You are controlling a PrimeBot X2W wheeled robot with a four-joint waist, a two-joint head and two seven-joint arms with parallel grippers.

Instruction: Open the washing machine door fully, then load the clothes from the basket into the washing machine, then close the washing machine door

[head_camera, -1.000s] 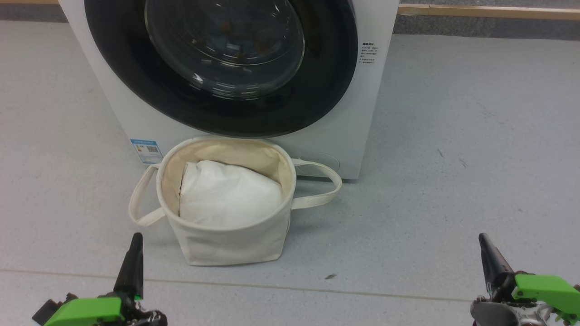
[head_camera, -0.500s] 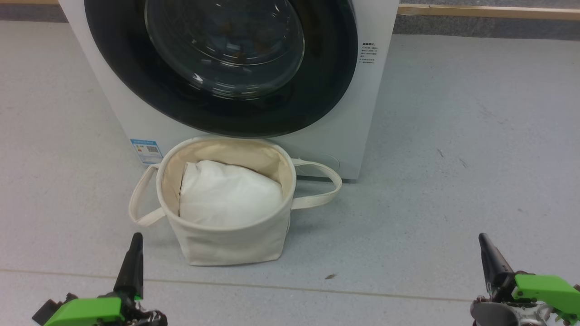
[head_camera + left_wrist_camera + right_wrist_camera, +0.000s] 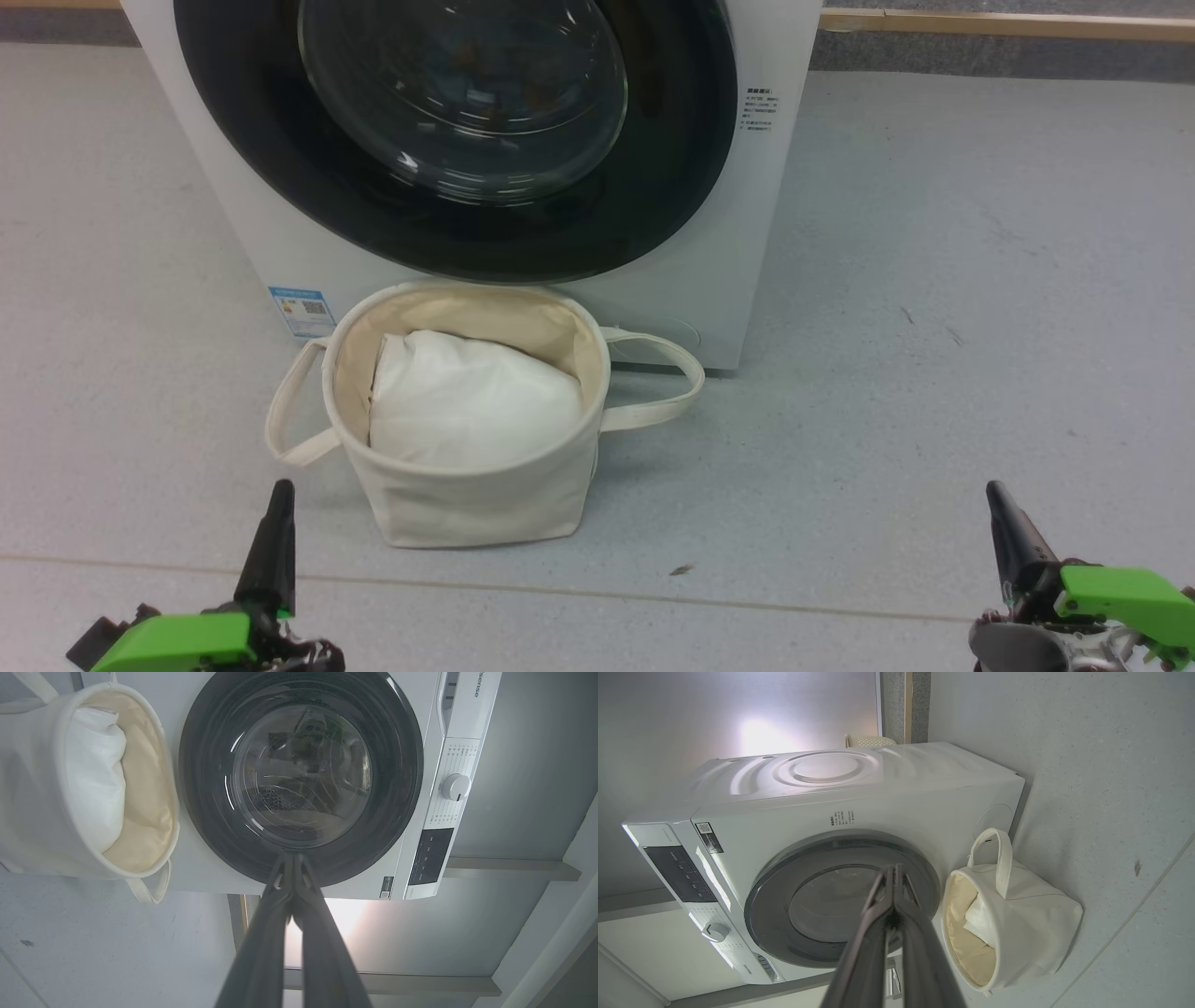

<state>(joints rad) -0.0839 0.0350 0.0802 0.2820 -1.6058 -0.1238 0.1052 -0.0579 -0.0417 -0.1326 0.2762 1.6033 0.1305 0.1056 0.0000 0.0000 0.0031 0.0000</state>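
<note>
The white washing machine (image 3: 672,280) fills the top of the head view, its door (image 3: 280,168) closed flat against the front, black rim around the glass bowl. Directly before it on the floor stands the cream basket (image 3: 476,509), holding a plain white pillow-like bundle (image 3: 467,401). The clothes are that white bundle. My left gripper (image 3: 280,492) is shut and empty at the lower left, well short of the basket. At the lower right, my right gripper (image 3: 995,495) is shut and empty too. Wrist views show the left gripper (image 3: 293,856) and right gripper (image 3: 893,868) pointing at the closed door (image 3: 205,788).
Grey floor spreads wide on both sides of the washer, with a seam line (image 3: 747,602) across it near me. A wooden skirting strip (image 3: 1008,23) runs along the back. The washer's control dial (image 3: 455,787) and panel sit beside the door.
</note>
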